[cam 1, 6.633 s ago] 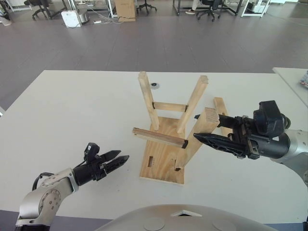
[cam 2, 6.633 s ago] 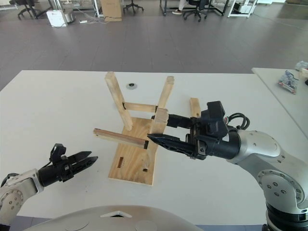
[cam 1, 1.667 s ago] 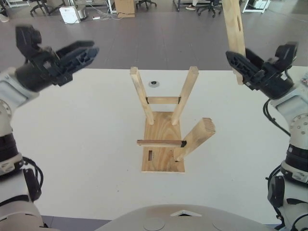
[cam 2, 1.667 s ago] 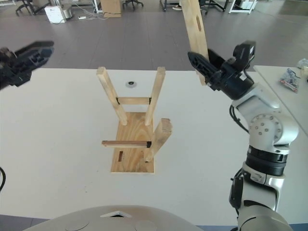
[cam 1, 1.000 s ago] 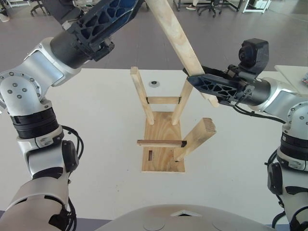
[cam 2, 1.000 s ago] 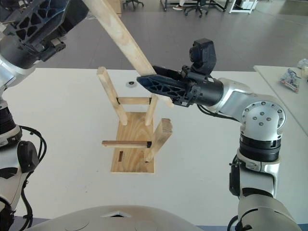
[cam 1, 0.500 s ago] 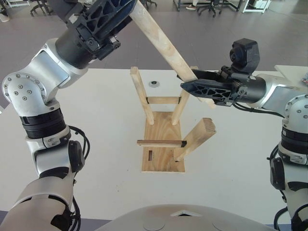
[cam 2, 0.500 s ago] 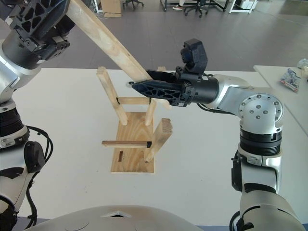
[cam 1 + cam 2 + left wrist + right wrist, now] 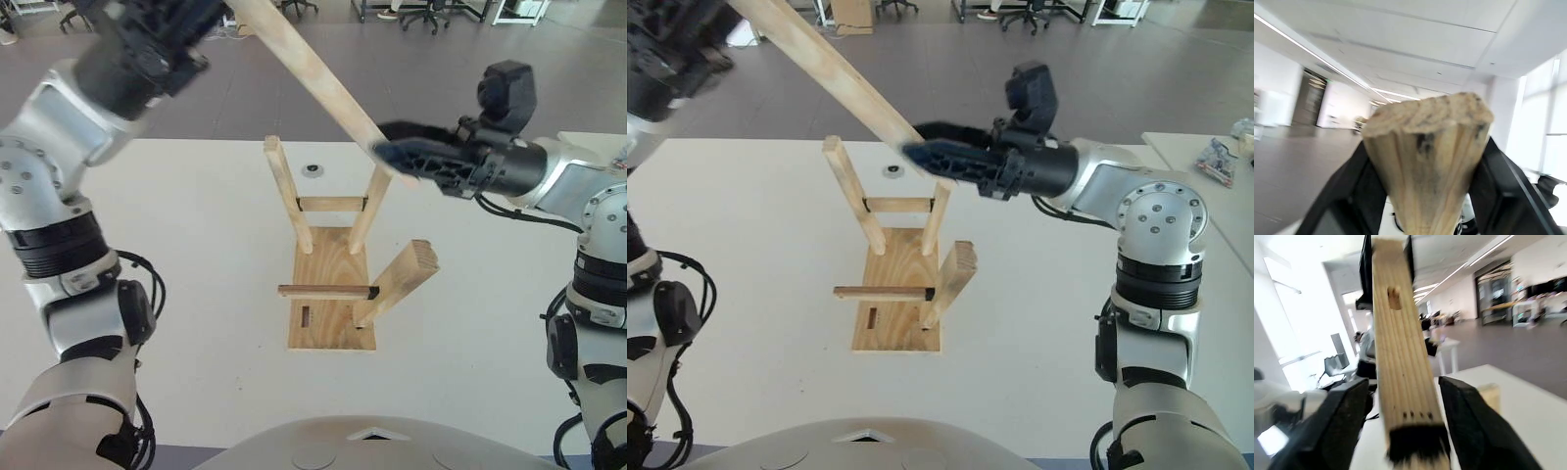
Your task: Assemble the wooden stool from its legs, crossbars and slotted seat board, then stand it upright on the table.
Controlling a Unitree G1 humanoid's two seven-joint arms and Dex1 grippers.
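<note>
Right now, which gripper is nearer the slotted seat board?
Right. The right gripper holds the loose leg by its lower end above the far side of the slotted seat board; the left gripper grips its top, higher, farther left.

Both head views look forward and down from above the near edge of the desk (image 9: 147,245), far enough back to take in its whole top, its far edge and the floor (image 9: 411,78) beyond. They share one scene, with the stool (image 9: 333,284) mid-picture and the right eye's picture set slightly sideways. The left wrist view sits very close to one end of the leg (image 9: 1425,161), facing up toward the ceiling (image 9: 1400,39). The right wrist view looks along that same leg from its other end, across the room.
</note>
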